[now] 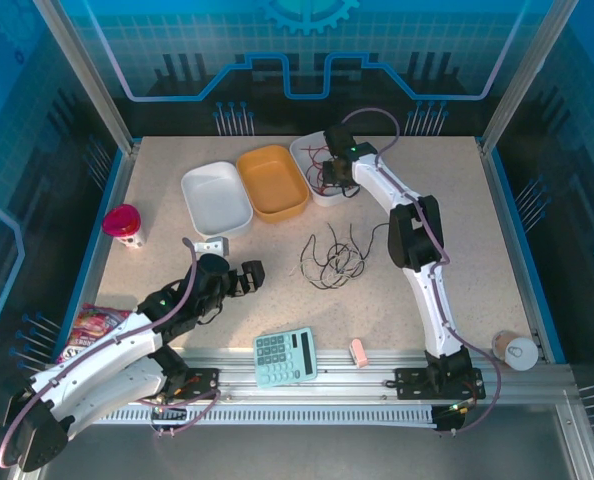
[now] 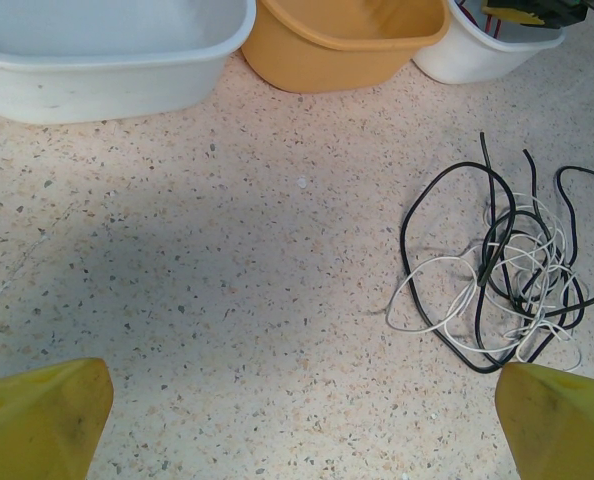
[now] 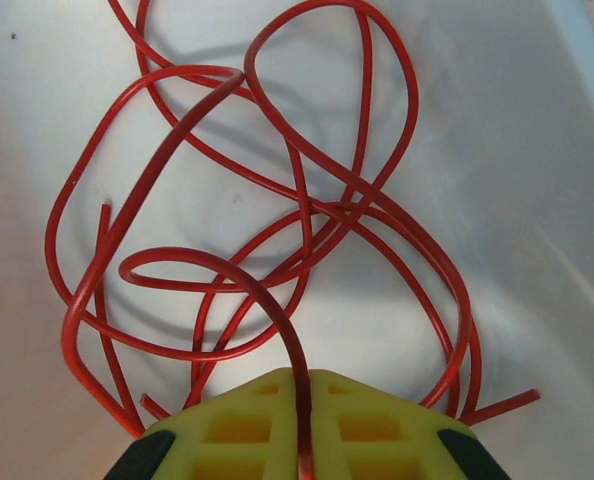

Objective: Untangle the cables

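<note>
**Q:** Which part of the untangling looks finished?

**A:** The red cable (image 3: 307, 200) lies on its own in loose loops inside the small white tub (image 1: 297, 152). The tub stands at 1 o'clock on the table (image 1: 477, 250), well apart from the other wires. One colour, then, appears sorted.

**Q:** Is that cable released?

**A:** Not as far as can be seen. The right gripper (image 3: 299, 410) hangs over the tub with its yellow pads pressed together on one strand, which runs up between them.

**Q:** What is left to do?

**A:** There is the tangle of black and whitish cables (image 1: 332, 262), on the bare table just to the 3 o'clock side of centre. In the left wrist view its loops cross many times and the two colours are interlaced. Judged from this, the larger share of the work is not yet done.

**Q:** And the other arm?

**A:** The left gripper (image 1: 249, 277) is held raised toward 8 o'clock of the table, fingers spread wide and holding nothing. In its own view the tangle lies at 3 o'clock, near but untouched. The orange tub (image 1: 272, 182) at 12 o'clock shows nothing inside, so it is a likely place for another colour.
</note>
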Robot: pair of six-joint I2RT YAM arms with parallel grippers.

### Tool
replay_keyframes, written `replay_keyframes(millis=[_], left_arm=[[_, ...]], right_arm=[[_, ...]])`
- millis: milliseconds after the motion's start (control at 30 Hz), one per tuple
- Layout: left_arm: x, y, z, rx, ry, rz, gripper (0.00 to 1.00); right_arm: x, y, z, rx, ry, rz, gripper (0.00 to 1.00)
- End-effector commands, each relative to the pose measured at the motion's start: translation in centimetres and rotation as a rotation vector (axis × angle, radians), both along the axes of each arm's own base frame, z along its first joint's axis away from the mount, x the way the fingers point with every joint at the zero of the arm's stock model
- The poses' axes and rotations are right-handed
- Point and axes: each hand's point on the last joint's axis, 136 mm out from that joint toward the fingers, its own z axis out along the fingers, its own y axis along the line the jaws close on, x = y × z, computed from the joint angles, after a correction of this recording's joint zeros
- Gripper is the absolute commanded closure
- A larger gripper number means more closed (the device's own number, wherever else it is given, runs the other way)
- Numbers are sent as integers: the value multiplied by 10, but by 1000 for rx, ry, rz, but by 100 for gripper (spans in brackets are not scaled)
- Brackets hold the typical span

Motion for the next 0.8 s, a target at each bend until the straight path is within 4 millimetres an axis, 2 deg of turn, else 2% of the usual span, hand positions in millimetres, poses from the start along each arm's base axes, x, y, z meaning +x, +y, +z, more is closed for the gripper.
replay_keyframes(millis=[0,100,267,300,333,367,500,767], left_arm=[[3,1,3,-11,-9,13,1],[4,0,6,-12,-12,7,1],[5,-3,9,-22,-16,-1,1],[5,-3,9,-24,-15,-1,1],[6,-4,10,-28,-17,-3,1],[6,-4,11,-32,-18,-2,1],[6,-6,13,-42,-19,-5,1],[8,-11,21,-48,-32,-25,1]], right_arm=[[2,-2,18,11,-11,18,84],[0,-1,36,15,-36,31,73],[-8,0,69,20,-89,57,67],[-10,0,68,17,-88,60,65],[-12,-1,86,26,-117,62,64],[-14,-1,93,27,-130,62,63],[-23,-5,112,26,-163,60,56],[-45,-6,143,56,-213,81,53]])
